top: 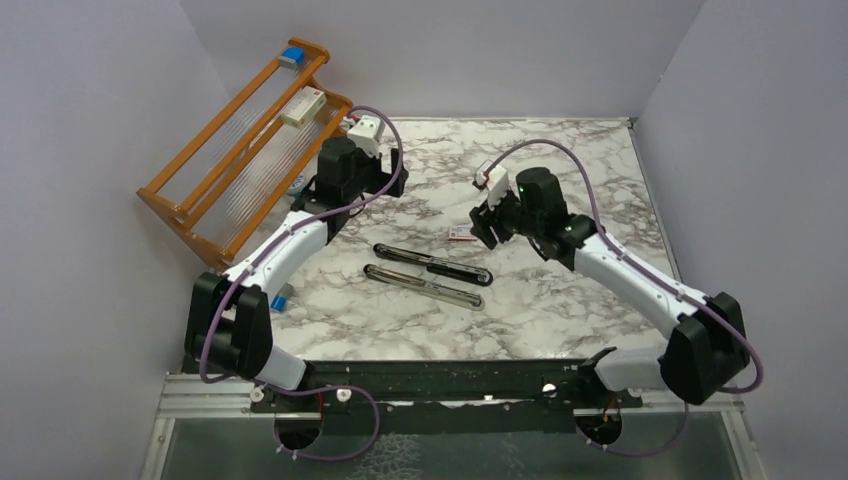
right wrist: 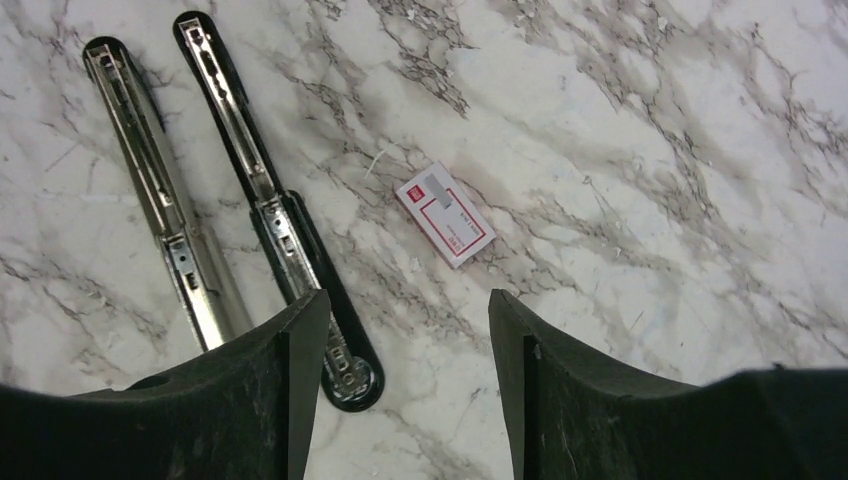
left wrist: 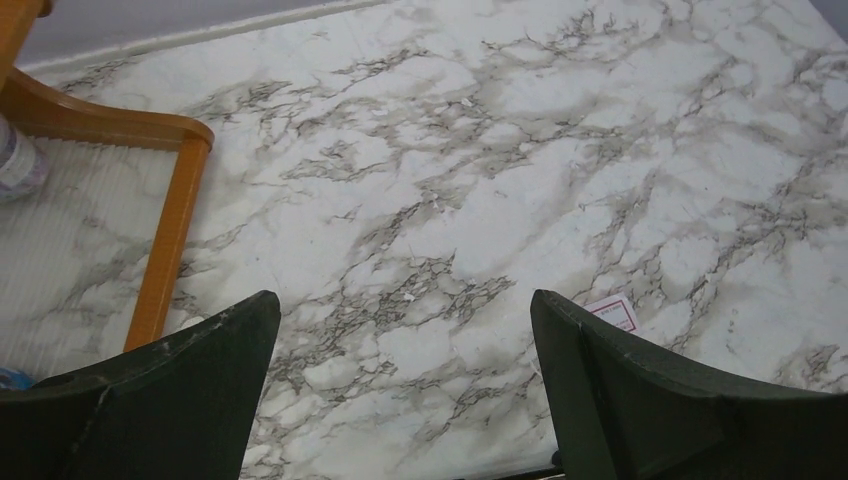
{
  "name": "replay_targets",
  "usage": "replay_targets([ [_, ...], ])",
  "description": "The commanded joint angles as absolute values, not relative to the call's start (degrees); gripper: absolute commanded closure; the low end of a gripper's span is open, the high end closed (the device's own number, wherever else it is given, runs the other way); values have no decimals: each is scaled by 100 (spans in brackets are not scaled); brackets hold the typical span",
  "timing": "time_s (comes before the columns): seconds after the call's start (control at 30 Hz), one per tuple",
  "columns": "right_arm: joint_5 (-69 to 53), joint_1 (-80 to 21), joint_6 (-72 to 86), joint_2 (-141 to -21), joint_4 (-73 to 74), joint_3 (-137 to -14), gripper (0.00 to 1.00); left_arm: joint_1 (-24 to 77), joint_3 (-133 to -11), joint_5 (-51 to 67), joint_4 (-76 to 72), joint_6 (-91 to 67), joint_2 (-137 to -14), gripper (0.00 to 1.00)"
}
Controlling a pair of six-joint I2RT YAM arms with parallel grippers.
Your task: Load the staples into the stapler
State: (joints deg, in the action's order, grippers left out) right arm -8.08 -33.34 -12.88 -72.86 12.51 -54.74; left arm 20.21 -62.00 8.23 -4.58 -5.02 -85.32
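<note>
The black stapler (top: 430,264) (right wrist: 270,215) lies opened flat mid-table, its silver inner rail facing up. Of the staples only a small red-and-white packet (top: 460,233) (right wrist: 445,214) shows, flat on the marble just behind the stapler; no loose strips show. My right gripper (top: 485,224) (right wrist: 408,320) hovers open over bare marble between the stapler's rounded end and the packet, holding nothing. My left gripper (top: 336,186) (left wrist: 405,310) hangs wide open and empty near the wooden rack; a corner of the packet (left wrist: 615,309) peeks past its right finger.
A light grey stapler-like tool (top: 425,288) (right wrist: 165,200) lies parallel beside the black stapler. An orange wooden rack (top: 240,140) (left wrist: 172,205) stands at the back left with a white-and-red box (top: 303,106) and a blue item (top: 291,56) on it. Walls close in three sides.
</note>
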Motion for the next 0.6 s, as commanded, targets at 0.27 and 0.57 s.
replay_targets([
  [0.27,-4116,-1938,-3997,-9783,2190,-7186,36,1953,-5676,652,-302,-1571,-7891,1],
  [0.57,-4167,-1863,-4603,-11011,2463,-7938,35,1960,-5425,656,-309,-1597,-7640,1],
])
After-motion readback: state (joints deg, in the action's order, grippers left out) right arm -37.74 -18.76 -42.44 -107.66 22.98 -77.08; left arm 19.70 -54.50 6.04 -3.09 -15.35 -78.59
